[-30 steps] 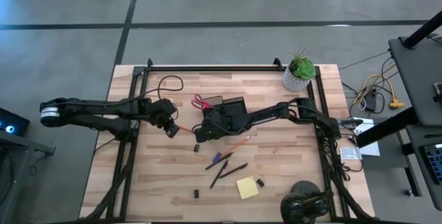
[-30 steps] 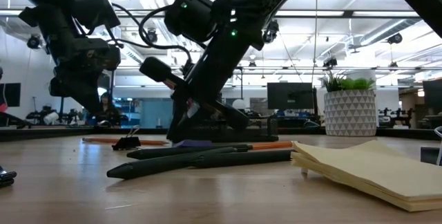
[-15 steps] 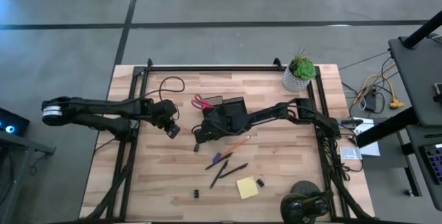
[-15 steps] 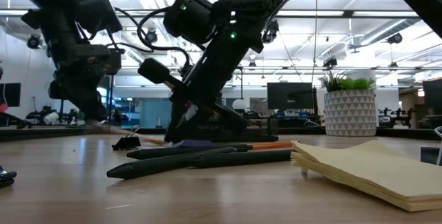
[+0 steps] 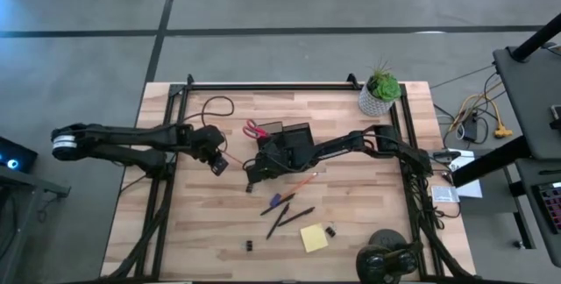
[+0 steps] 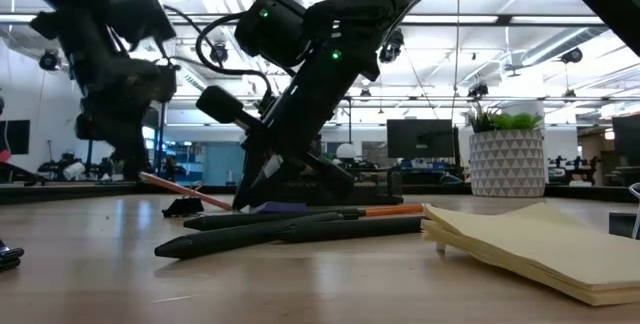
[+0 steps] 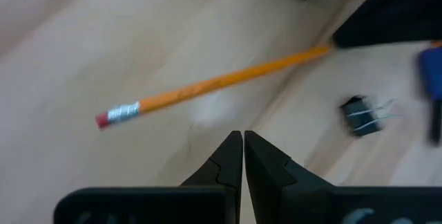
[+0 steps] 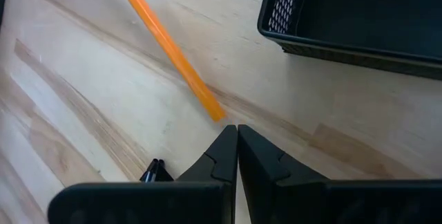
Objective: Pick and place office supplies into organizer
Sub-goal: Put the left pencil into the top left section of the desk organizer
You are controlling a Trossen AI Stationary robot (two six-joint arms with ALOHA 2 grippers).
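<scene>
The orange pencil [image 7: 207,84] runs between my two grippers, slanted, with its eraser end [image 6: 147,176] raised off the table. My right gripper [image 8: 231,128] is shut at the pencil's other end, left of the black mesh organizer [image 5: 289,135]. My left gripper [image 7: 243,135] is shut and hovers beside the eraser end without touching it. Red-handled scissors [image 5: 254,129] sit in the organizer. A purple-tipped pen [image 5: 279,201], two dark pens [image 5: 289,217] and the yellow sticky-note pad [image 5: 314,237] lie nearer the table's near edge. My right gripper holds the orange pencil by its pointed end [image 8: 215,112], coming down at a slant from the right. The fingertips themselves hide the place of contact. The pencil sticks out toward my left gripper, with its held end low by the table and its eraser end lifted.
A black binder clip [image 7: 362,115] sits on the table just beside the pencil, and two more [image 5: 330,230] [image 5: 249,245] lie near the near edge. The potted plant [image 5: 379,91] stands at the far right corner. A dark cable loop [image 5: 215,107] lies far left.
The orange pencil has tipped up: a second ago it lay flat on the table, and now its eraser end stands raised while the end at my right gripper stays low. My right gripper has stayed shut.
</scene>
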